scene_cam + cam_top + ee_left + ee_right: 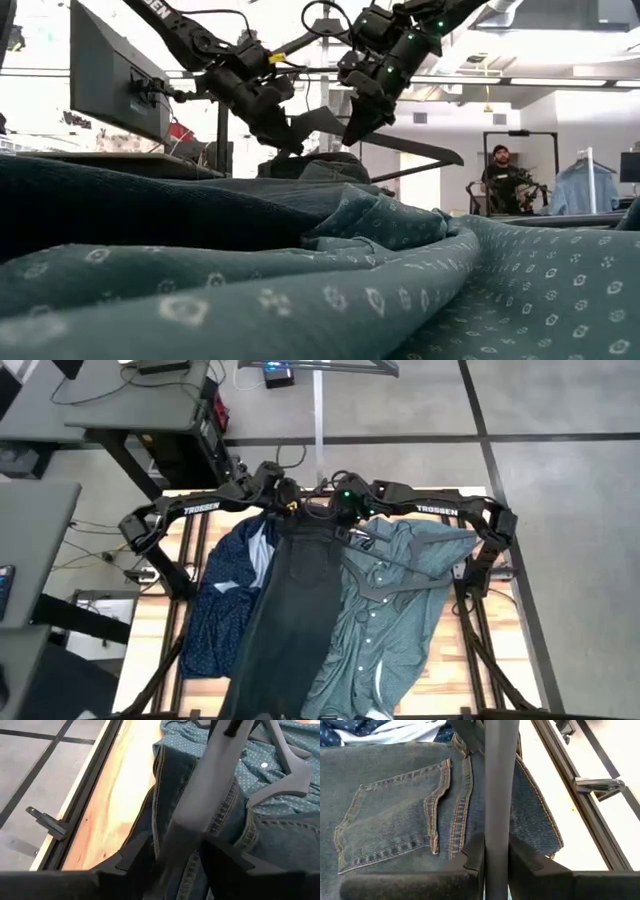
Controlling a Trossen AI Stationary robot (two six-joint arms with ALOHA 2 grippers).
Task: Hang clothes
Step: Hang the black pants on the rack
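- High view: three garments lie on the table: navy dotted shirt left, jeans in the middle, teal shirt right. Two black hangers rest on the teal shirt. Both arms meet at the far edge, over the jeans' waistband.
- Low view: left gripper and right gripper together carry a third dark hanger above the jeans. Hangers counted: three.
- Left wrist view: the left gripper is clenched on one hanger arm.
- Right wrist view: the right gripper is clamped on the hanger bar; a back pocket shows.
- Judgement: denim is heavy, limp, not slippery; best taken at the thick waistband.
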